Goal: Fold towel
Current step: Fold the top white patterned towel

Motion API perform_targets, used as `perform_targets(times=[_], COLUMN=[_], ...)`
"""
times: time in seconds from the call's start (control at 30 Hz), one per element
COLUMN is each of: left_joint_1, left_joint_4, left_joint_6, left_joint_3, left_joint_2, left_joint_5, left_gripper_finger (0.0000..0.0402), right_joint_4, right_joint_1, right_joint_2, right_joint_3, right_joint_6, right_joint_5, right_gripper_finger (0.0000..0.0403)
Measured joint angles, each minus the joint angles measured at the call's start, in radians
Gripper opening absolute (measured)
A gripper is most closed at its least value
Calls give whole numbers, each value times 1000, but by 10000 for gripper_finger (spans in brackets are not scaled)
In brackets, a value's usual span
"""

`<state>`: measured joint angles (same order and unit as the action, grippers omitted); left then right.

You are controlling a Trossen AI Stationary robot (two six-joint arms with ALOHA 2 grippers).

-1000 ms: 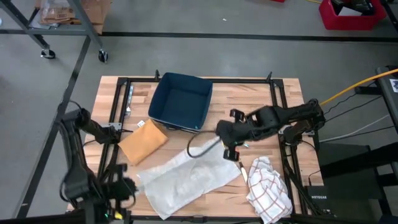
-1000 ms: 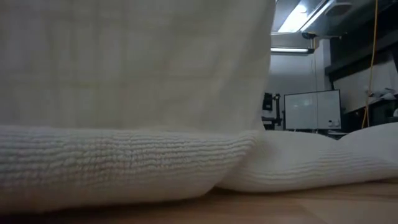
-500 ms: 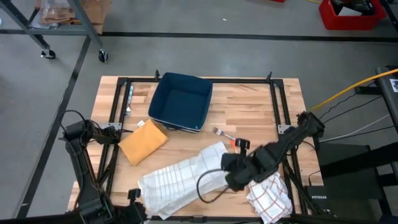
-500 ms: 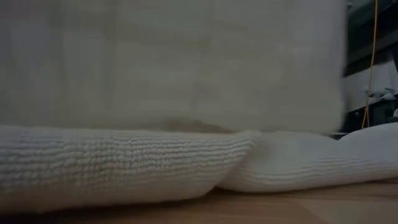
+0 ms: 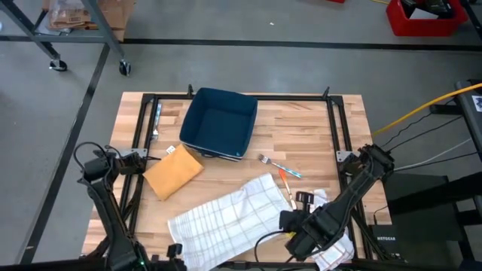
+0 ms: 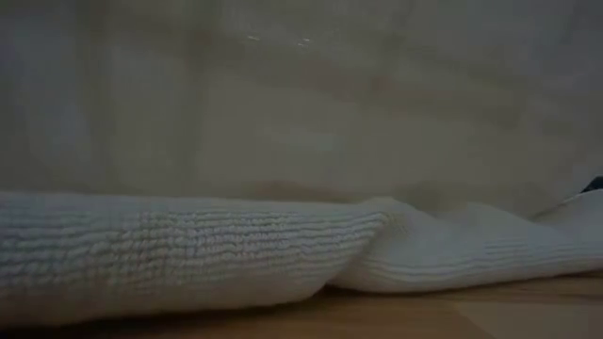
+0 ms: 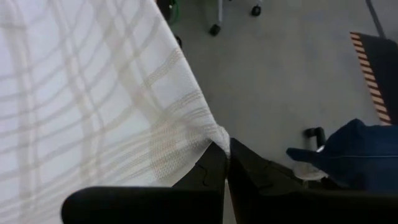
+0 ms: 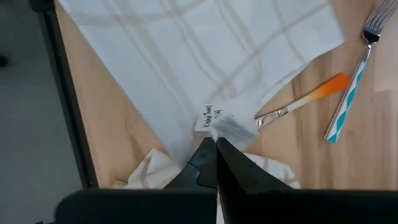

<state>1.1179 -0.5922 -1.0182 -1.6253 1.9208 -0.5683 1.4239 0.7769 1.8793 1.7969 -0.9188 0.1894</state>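
Fork (image 5: 276,165), orange utensil (image 5: 287,187) just beside towel (image 5: 230,218); towel apparently blocks low camera.

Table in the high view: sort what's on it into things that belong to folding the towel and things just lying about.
In the job:
- checked towel
- left pincer, shut on a towel corner
- right pincer, shut on a towel corner

Lying about:
- blue bin
- tan cloth
- crumpled red-checked cloth
- fork
- orange-handled utensil
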Motion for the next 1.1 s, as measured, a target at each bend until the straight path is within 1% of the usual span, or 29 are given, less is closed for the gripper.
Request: perform_targets(times=[0.2,0.3,0.57,0.77,1.0,1.1], left_joint_1=[-9,-12,-19,-19,-33,-39], left_joint_4=[63,49,54,115,111,80], left_joint_6=[6,3,0,3,-13,-16], left_joint_3=[0,0,0,-1,-1,-1], left_joint_2=[45,58,60,95,134,134], left_joint_5=[40,43,42,41,36,-3], left_gripper_finger=[0,0,0,0,0,0], right_joint_4=[-7,-6,-7,-11,-6,-7], right_joint_1=[0,-13,-48,-34,-52,-67], right_joint_2=[0,3,4,4,4,4], right_joint_3=[0,0,0,0,0,-28], right_joint_6=[6,7,8,8,9,10], right_joint_5=[4,28,16,-43,-22,-22], right_gripper_finger=[0,0,0,0,0,0])
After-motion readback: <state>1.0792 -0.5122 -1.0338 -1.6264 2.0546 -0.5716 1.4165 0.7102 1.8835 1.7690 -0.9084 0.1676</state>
